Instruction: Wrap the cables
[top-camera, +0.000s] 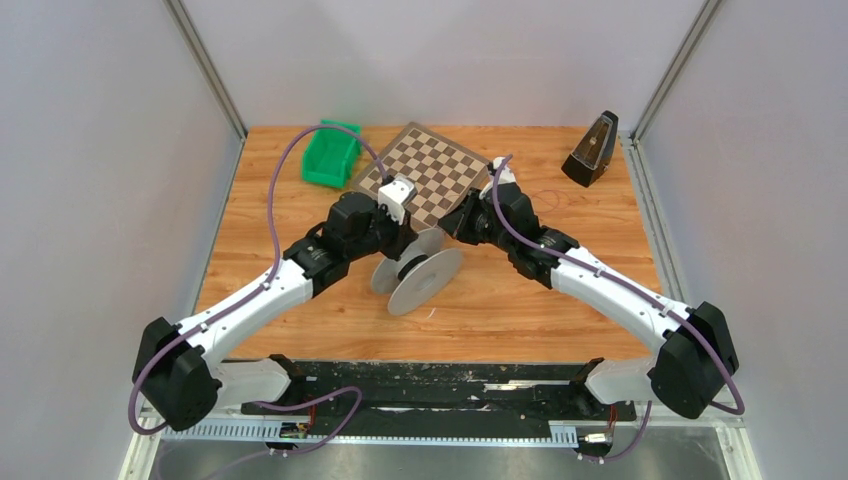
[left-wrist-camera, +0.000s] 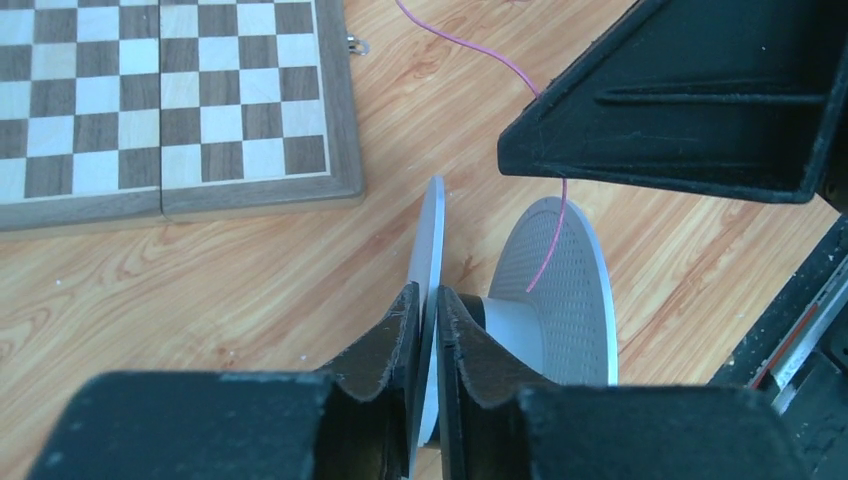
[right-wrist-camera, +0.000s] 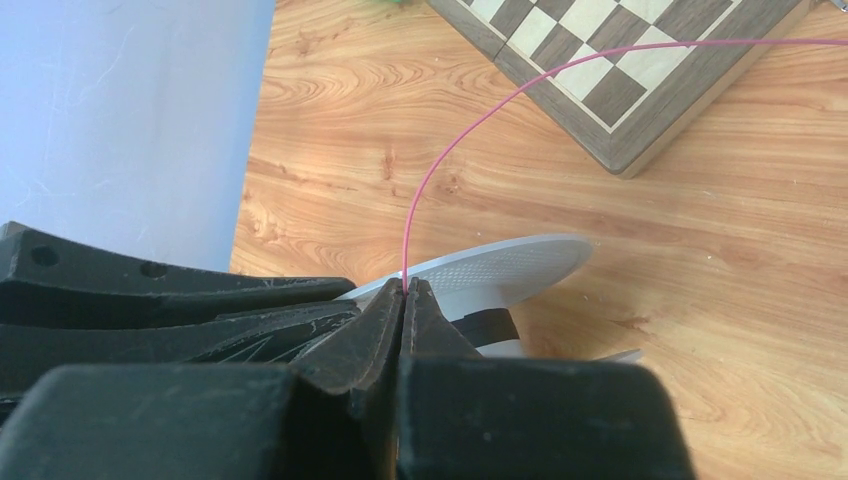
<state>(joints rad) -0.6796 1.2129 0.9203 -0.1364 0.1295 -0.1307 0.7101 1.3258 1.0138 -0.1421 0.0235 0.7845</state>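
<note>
A grey spool (top-camera: 425, 280) with two round flanges stands on its edges at the table's middle. My left gripper (left-wrist-camera: 429, 297) is shut on the rim of one flange (left-wrist-camera: 428, 235); the other flange (left-wrist-camera: 560, 290) and the hub show beside it. A thin pink cable (right-wrist-camera: 470, 130) runs from the chessboard side down into my right gripper (right-wrist-camera: 404, 287), which is shut on it just above the spool (right-wrist-camera: 500, 265). In the left wrist view the cable (left-wrist-camera: 470, 47) crosses the wood, passes behind my right gripper and drops to the far flange. In the top view my right gripper (top-camera: 462, 226) sits just right of the spool.
An open chessboard (top-camera: 425, 172) lies behind the spool. A green bin (top-camera: 330, 155) stands at the back left and a black metronome (top-camera: 592, 150) at the back right. Grey walls close in both sides.
</note>
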